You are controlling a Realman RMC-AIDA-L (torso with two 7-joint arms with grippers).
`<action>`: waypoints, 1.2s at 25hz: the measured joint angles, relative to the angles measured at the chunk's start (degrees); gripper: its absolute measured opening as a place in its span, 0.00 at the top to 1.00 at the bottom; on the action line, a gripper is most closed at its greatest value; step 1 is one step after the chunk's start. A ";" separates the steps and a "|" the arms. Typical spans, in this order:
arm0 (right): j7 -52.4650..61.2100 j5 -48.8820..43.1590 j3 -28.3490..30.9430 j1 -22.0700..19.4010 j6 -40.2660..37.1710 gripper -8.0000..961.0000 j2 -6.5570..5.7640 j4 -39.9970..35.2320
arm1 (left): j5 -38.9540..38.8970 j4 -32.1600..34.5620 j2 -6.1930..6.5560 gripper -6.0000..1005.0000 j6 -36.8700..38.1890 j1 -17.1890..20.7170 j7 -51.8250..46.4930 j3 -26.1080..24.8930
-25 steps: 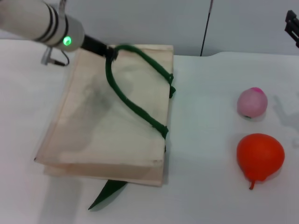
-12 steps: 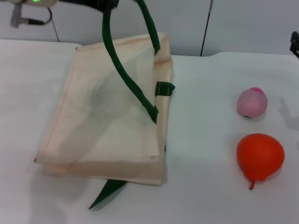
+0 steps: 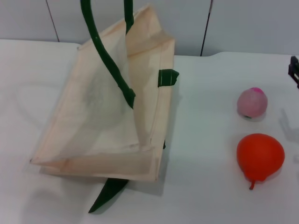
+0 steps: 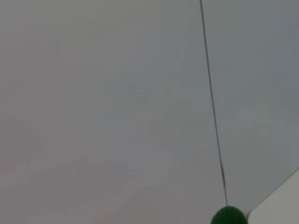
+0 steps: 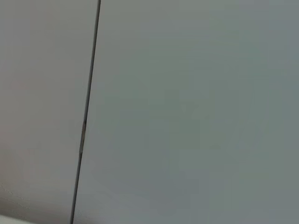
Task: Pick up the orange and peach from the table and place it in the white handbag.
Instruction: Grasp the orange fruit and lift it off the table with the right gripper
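The white handbag (image 3: 93,116) lies at the left of the table (image 3: 205,140), its upper side pulled up by a dark green handle (image 3: 110,65) that runs taut out of the top of the head view. My left gripper is above that edge, out of sight, holding the handle; a green bit of the handle (image 4: 228,215) shows in the left wrist view. The peach (image 3: 252,102) sits at the right, with the orange (image 3: 259,156) just in front of it. Only a dark part of my right gripper (image 3: 294,70) shows at the right edge, behind the peach.
The bag's second green handle (image 3: 107,193) sticks out from under its near edge. A green strap tab (image 3: 167,77) juts from the bag's right side. A grey wall stands behind the table; both wrist views show mostly wall.
My left arm has risen out of the head view, pulling the green handle up, so the bag's upper side has lifted and its mouth has opened. My right gripper has come down a little at the right edge.
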 joint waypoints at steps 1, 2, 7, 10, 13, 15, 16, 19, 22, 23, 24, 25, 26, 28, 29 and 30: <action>-0.33 0.10 -0.63 -0.12 -1.13 0.30 0.01 -0.39 | 0.08 0.96 0.03 0.87 -0.68 -0.17 0.00 -0.36; -0.48 0.32 -1.46 -0.10 -2.31 0.30 0.02 -0.54 | 0.10 1.71 0.05 0.87 -1.10 -0.29 -0.01 -0.53; -5.13 7.51 -5.91 -0.20 -6.60 0.30 -0.02 -1.98 | 0.69 3.20 0.08 0.87 -2.12 -0.93 -0.03 -0.64; -14.71 17.59 -8.35 -0.10 -12.17 0.30 -0.03 -4.71 | 2.32 3.23 0.08 0.87 -2.38 -0.84 -0.05 -0.65; -23.75 27.34 -9.14 0.01 -16.38 0.30 0.04 -8.28 | 3.04 3.28 0.08 0.87 -2.43 -0.76 -0.05 -0.65; -26.30 29.67 -9.11 -0.02 -17.95 0.30 0.07 -10.14 | 3.08 3.31 0.08 0.87 -2.43 -0.81 -0.05 -0.65; -26.68 29.89 -9.07 -0.04 -19.00 0.30 0.09 -11.19 | 3.08 3.31 0.08 0.87 -2.41 -0.85 -0.05 -0.64; -27.13 29.90 -8.93 -0.06 -23.29 0.31 0.03 -15.02 | 3.17 3.33 0.08 0.87 -2.27 -0.85 -0.05 -0.65; -28.07 29.96 -8.98 0.06 -29.02 0.31 0.01 -19.43 | 3.82 3.35 0.08 0.87 -2.25 -0.85 -0.05 -0.67; -28.16 29.99 -9.01 0.08 -30.05 0.31 0.03 -20.19 | 4.08 3.35 0.08 0.87 -2.24 -0.85 -0.05 -0.66; -28.19 30.01 -9.03 0.10 -31.17 0.31 0.08 -20.96 | 4.24 3.35 0.08 0.87 -2.24 -0.85 -0.06 -0.66; -28.12 30.03 -9.02 0.10 -32.28 0.31 0.10 -21.48 | 4.31 3.35 0.08 0.87 -2.25 -0.85 -0.06 -0.65; -28.00 30.04 -9.02 0.11 -33.44 0.31 0.15 -22.12 | 4.34 3.34 0.08 0.87 -2.24 -0.83 -0.06 -0.64; -27.86 30.06 -9.07 0.26 -36.73 0.32 0.22 -23.92 | 4.36 3.32 0.08 0.87 -2.20 -0.81 -0.06 -0.64; -27.90 30.07 -9.21 0.61 -38.80 0.32 0.24 -24.85 | 4.39 3.28 0.08 0.87 -2.20 -0.81 -0.06 -0.64; -27.98 30.09 -9.34 1.07 -40.98 0.32 0.27 -25.50 | 4.42 3.26 0.08 0.87 -2.20 -0.83 -0.06 -0.63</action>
